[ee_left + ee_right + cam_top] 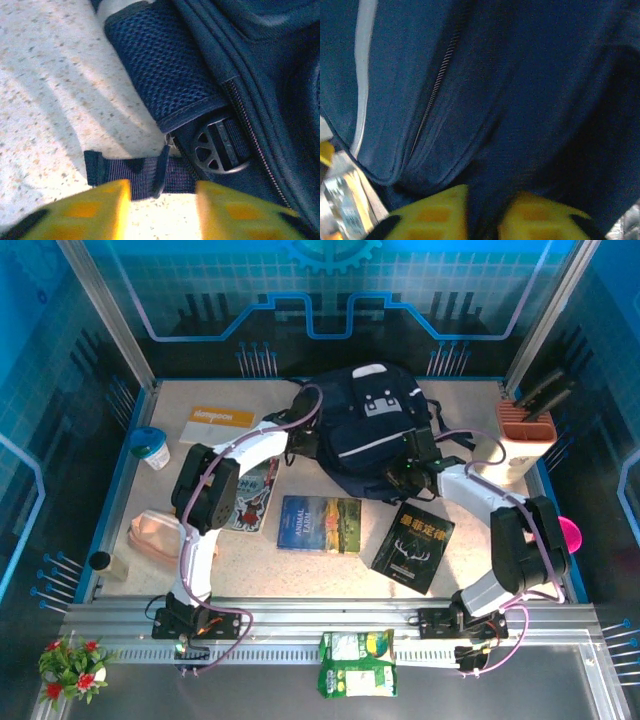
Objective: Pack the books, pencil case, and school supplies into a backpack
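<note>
The navy backpack (372, 425) lies at the back centre of the table. My left gripper (300, 440) is at its left side and stands open (162, 212). A dark zipper pull (162, 172) and a webbing strap (125, 172) lie just ahead of the gap. My right gripper (412, 468) is against the backpack's lower right, its fingers slightly open (485, 217) over dark fabric (520, 100). Three books lie in front: the blue-green one (318, 524), the black one (413, 534) and the grey one (252, 502), which is partly under the left arm. The peach pencil case (155, 530) sits far left.
An orange-and-white notebook (222, 420) and a cup (152, 447) lie at the back left. A small bottle (100, 562) stands by the left edge. An orange holder (525, 425) stands at the back right, with a pink object (570, 533) by the right edge. Green packets (357, 660) rest on the near rail.
</note>
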